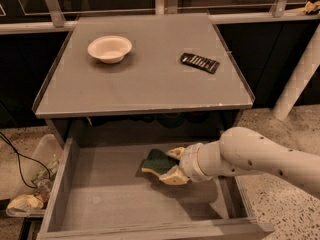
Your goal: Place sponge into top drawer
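The top drawer point(100, 204) is pulled out wide below the grey cabinet top point(150, 79). My gripper point(172, 165) is inside the drawer, right of its middle, shut on the sponge point(158, 162). The sponge shows its dark green face up with pale yellow foam along the lower edge. It hangs just above the drawer floor or touches it; I cannot tell which. The white arm point(260, 156) reaches in from the right.
A white bowl point(109, 48) and a flat black ribbed packet point(199, 62) lie on the cabinet top. A clear bag with rubbish point(35, 184) and a black cable point(15, 159) lie on the floor at the left. A white post point(300, 79) stands at the right.
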Robot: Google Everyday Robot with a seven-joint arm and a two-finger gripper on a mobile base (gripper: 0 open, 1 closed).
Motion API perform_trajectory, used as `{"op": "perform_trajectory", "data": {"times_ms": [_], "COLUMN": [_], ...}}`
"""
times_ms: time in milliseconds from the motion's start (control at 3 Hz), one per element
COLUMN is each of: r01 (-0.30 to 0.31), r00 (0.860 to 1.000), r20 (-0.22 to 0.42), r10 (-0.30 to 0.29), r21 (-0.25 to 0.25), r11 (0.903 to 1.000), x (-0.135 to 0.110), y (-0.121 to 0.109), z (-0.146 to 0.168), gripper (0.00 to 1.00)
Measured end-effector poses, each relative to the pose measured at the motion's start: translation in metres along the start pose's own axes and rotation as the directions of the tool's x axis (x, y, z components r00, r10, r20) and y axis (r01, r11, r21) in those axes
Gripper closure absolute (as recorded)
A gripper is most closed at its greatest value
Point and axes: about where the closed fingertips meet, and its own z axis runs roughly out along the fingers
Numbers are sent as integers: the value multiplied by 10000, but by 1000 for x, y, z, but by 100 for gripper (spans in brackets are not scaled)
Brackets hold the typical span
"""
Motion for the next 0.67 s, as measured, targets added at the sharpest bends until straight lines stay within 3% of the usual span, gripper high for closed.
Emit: {"op": "perform_trajectory", "data": {"times_ms": [333,667], "r01": [-332,-328], "r00": [9994,9994], "r20": [50,104], "r10": [329,321], "r21": [517,682], "r11": [9981,9971], "x": [5,2], "y": [-17,-22], "z": [26,27], "gripper": [100,82]}}
